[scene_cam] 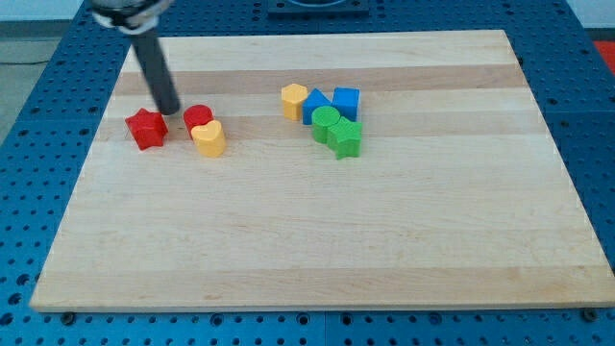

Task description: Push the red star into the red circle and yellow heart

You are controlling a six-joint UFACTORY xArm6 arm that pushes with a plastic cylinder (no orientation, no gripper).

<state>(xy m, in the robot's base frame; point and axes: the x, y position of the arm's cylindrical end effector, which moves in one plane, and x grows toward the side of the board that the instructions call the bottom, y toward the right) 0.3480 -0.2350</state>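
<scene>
Red star (146,129) sits at the view's left of the bench (317,250). Red circle (198,118) and yellow heart (209,138) touch each other, just right of the star, a small gap between. My tip (170,111) stands in that gap, toward the top. Tool is a bare rod: nothing grasped. Yellow, blue and green blocks cluster toward centre-top.

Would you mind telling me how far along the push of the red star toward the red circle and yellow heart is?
Nearly there, not finished. Done: the red star lies close to the red circle and yellow heart, which touch each other. In hand: my tip sits in the gap between star and circle, at its upper edge. Left: closing that gap, since the star still stands apart on the view's left.
</scene>
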